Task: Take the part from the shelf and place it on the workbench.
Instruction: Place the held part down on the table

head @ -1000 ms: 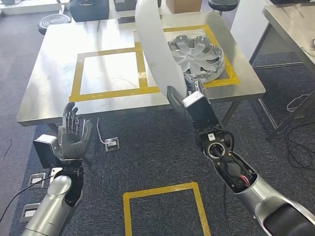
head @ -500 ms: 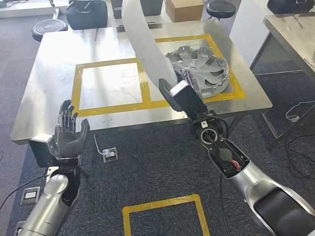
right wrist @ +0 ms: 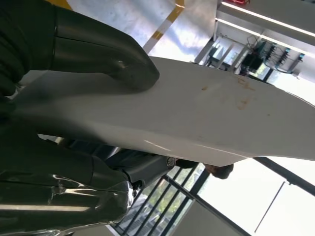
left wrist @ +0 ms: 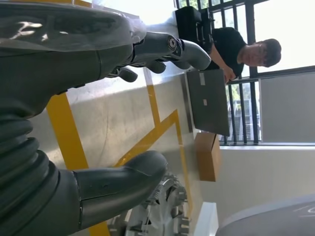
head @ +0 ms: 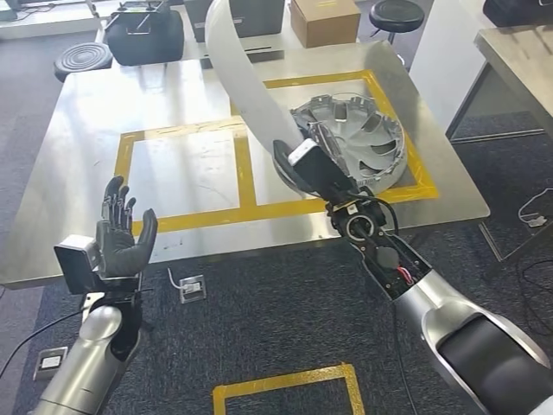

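Note:
The part is a long curved white panel [head: 244, 73] standing up over the steel workbench [head: 78, 173]. My right hand [head: 307, 164] grips its lower end, above the right marked square. In the right wrist view the thumb [right wrist: 108, 54] presses on the panel [right wrist: 223, 118]. My left hand [head: 121, 233] is raised in front of the workbench's near edge, fingers up and apart, holding nothing. In the left wrist view its fingers [left wrist: 167, 49] and thumb [left wrist: 122, 177] stand spread.
A silver wheel cover [head: 355, 138] lies in the right yellow-taped square, close beside my right hand. The left taped square [head: 182, 173] is bare metal. A cardboard box [head: 324, 19] and black case [head: 143, 35] sit beyond the bench. A yellow floor square [head: 287, 385] lies near me. A person [left wrist: 237, 51] stands beyond the bench.
The camera has come closer to the workbench. My right hand has carried the panel further over the bench, leftward. My left hand stays raised and empty.

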